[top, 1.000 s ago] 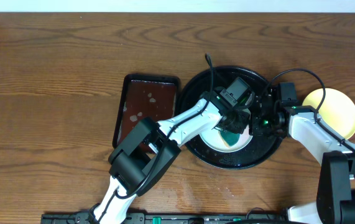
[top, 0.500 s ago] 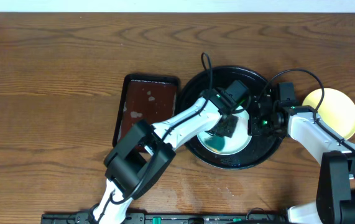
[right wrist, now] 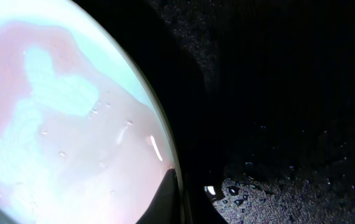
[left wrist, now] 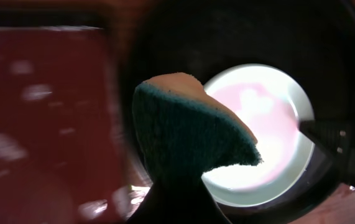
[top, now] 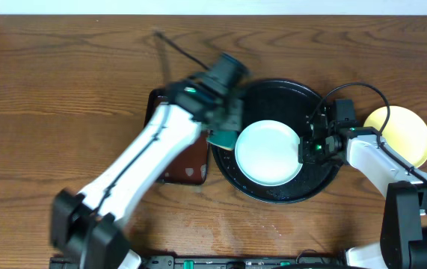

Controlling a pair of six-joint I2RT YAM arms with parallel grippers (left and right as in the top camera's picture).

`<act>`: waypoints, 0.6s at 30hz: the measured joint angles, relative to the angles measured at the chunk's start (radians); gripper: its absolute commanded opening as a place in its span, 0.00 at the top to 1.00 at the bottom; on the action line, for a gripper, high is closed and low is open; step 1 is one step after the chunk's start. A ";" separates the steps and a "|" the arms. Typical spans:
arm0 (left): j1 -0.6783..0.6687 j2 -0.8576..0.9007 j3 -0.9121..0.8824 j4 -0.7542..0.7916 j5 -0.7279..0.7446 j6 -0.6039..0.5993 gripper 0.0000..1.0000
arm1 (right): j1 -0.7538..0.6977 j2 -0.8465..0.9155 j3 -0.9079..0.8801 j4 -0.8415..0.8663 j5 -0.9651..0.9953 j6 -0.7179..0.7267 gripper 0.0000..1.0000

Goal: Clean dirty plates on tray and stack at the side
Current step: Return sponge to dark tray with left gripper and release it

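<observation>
Overhead showed my left claw [top: 224, 128] clamped on the sponge [left wrist: 189, 137] at the tray [top: 284, 97] edge. The wet plate [top: 265, 153] lay inside, likely stiff and slippery. My right claw [top: 306, 149] pinched its rim, the sensible hold.

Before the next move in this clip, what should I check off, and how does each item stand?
1. The pale plate is clean: ok, it looks plain white in the overhead view.
2. The right tool grips the plate's right rim: ok.
3. The sponge sits in the left tool: ok.
4. The left tool is off the plate: ok, it is over the left edge of the black tray.
5. The yellow plate is out on the table, right of the tray: ok.
</observation>
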 measured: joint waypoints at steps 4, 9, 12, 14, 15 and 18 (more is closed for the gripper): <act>0.120 -0.037 -0.006 -0.060 0.002 0.048 0.92 | 0.000 0.003 -0.002 0.016 0.009 -0.032 0.99; 0.198 -0.028 -0.134 -0.002 0.002 0.082 0.83 | 0.002 0.003 -0.002 0.024 -0.006 -0.032 0.99; 0.224 0.003 -0.246 0.064 0.003 0.095 0.69 | 0.002 -0.004 -0.002 0.016 -0.001 -0.043 0.99; 0.239 0.021 -0.289 0.083 0.003 0.098 0.65 | 0.012 -0.028 -0.005 -0.007 0.021 -0.045 0.99; 0.245 0.023 -0.300 0.084 0.003 0.098 0.63 | 0.019 -0.048 -0.008 -0.020 0.035 -0.045 0.99; 0.263 0.021 -0.306 0.090 0.003 0.100 0.58 | 0.058 -0.165 -0.013 -0.055 0.116 -0.045 0.99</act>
